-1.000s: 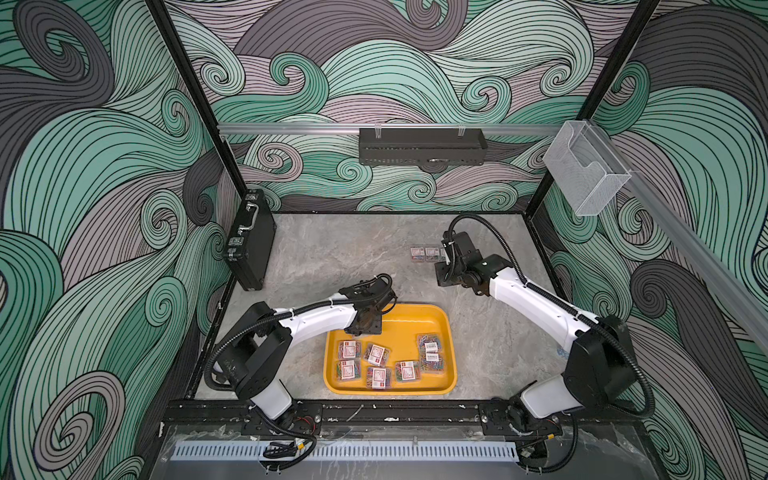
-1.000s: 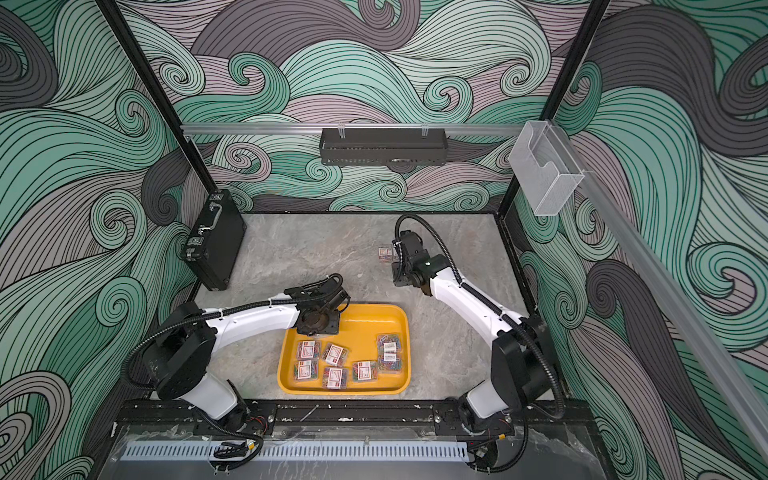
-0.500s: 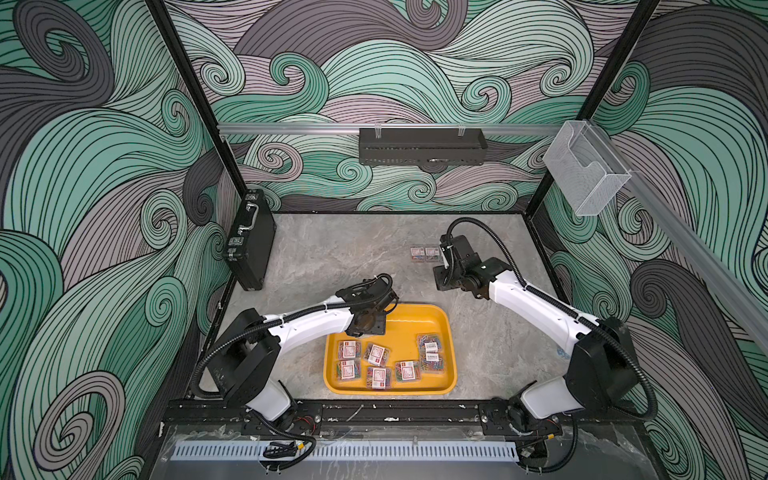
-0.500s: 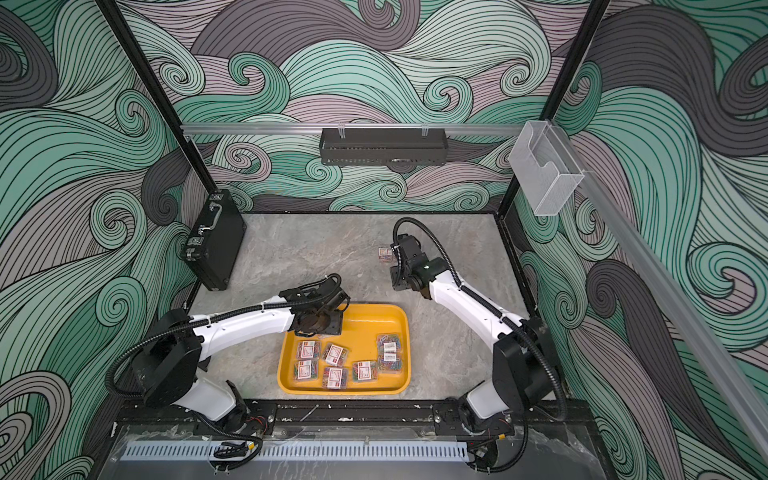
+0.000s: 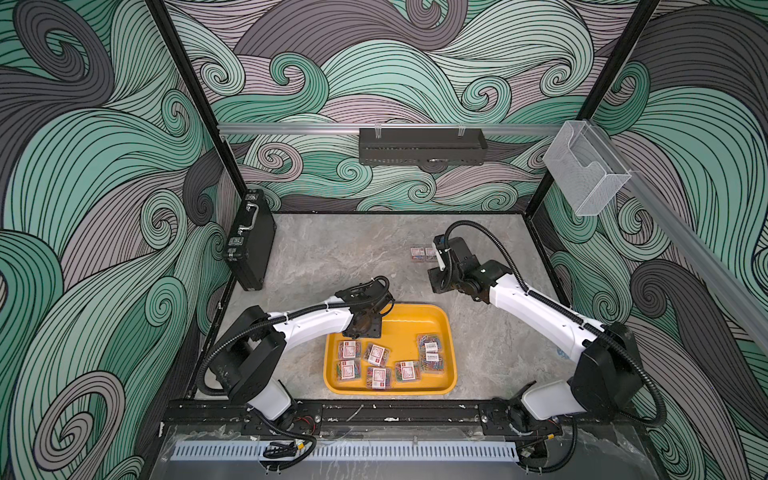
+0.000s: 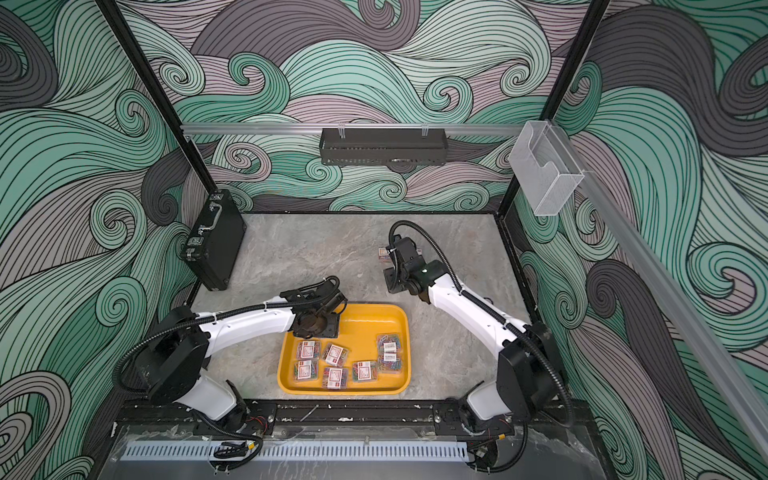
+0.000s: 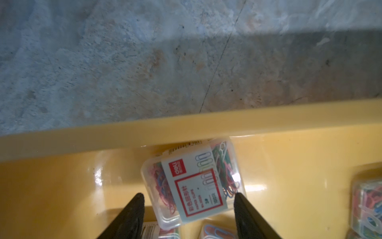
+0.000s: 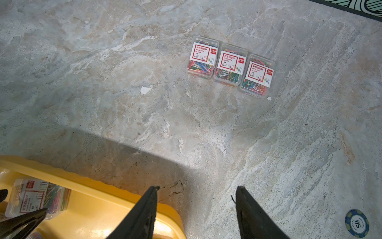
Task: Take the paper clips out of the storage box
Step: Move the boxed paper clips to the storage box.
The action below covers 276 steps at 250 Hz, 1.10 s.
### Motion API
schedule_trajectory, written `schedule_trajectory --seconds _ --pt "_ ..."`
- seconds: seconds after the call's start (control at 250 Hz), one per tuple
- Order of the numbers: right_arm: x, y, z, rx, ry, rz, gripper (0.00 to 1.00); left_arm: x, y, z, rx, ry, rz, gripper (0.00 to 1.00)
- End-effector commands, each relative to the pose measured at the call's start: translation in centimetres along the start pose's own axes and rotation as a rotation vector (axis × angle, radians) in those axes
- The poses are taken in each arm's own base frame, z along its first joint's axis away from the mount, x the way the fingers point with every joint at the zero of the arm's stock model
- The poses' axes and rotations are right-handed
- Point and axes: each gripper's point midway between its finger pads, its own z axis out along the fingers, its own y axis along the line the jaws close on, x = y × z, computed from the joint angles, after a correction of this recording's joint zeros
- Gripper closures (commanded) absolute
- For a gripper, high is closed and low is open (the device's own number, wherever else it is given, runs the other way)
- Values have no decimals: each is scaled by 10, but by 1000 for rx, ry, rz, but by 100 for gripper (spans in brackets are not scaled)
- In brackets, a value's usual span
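Observation:
The yellow storage box (image 5: 415, 309) (image 6: 374, 309) lies at the front of the table with several paper clips boxes (image 5: 378, 355) in it. My left gripper (image 5: 363, 326) hangs over its far left corner. In the left wrist view it (image 7: 188, 194) is open, its fingers on either side of one tilted clear box (image 7: 192, 180) that lies by the rim (image 7: 186, 128). My right gripper (image 5: 436, 284) (image 8: 196, 187) is open and empty above bare table beside the tray's far right corner (image 8: 93, 186). Three paper clips boxes (image 8: 229, 65) (image 5: 422, 253) sit in a row on the table beyond it.
A black briefcase (image 5: 249, 239) leans on the left wall. A black wire basket (image 5: 422, 146) hangs on the back wall and a clear acrylic holder (image 5: 582, 174) on the right rail. A blue poker chip (image 8: 357, 223) lies on the table's right side.
The left gripper's jaws have widened and it has kept its height at the tray corner. The right gripper has drawn back from the three boxes towards the tray.

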Motion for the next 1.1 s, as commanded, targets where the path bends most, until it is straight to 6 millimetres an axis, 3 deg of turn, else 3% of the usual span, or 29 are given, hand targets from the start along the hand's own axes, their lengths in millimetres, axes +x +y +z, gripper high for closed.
schedule_trajectory --seconds 0.0,0.348,0.703,0.891,1.099 --pt "1 2 -6 -8 -5 -12 39 -4 -7 3 11 19 22 32" --pt "1 6 -9 -12 -8 -28 38 -9 -37 7 130 26 99 35" --pt "6 16 -22 -36 -23 -79 38 -10 -93 11 232 35 283 39" --pt "14 23 -22 -49 -14 -105 38 -25 -91 -9 238 -47 252 37" --pt "27 50 -19 -102 -26 -172 38 -42 -74 -42 229 -172 217 36"
